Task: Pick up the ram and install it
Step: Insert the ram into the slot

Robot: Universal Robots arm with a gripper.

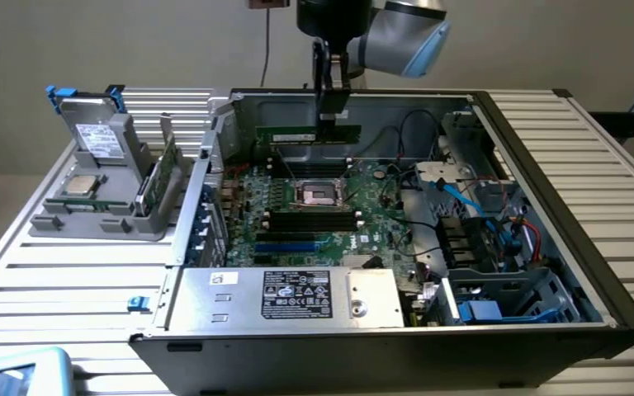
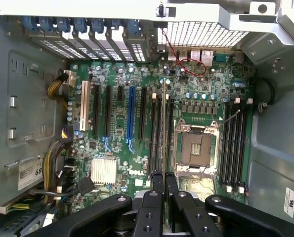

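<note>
Nearest you in the exterior view, on the slatted bench (image 1: pixel 63 280), is the open computer case (image 1: pixel 614 305), with the grey power supply (image 1: pixel 295 295) along its front. Behind that lies the motherboard (image 1: pixel 295 227) with its bare processor socket (image 1: pixel 319 194). Farther back, your end effector (image 1: pixel 333 122) is clamped on the ram (image 1: pixel 295 134), held on edge over the far memory slots (image 1: pixel 311 160).

Case (image 1: pixel 416 107) is dull bare sheet metal, table (image 1: pixel 63 280) is ribbed pale metal, ram (image 1: pixel 295 133) is green circuit board, gripper (image 2: pixel 164 177) looks like smooth matt black plastic.
</note>
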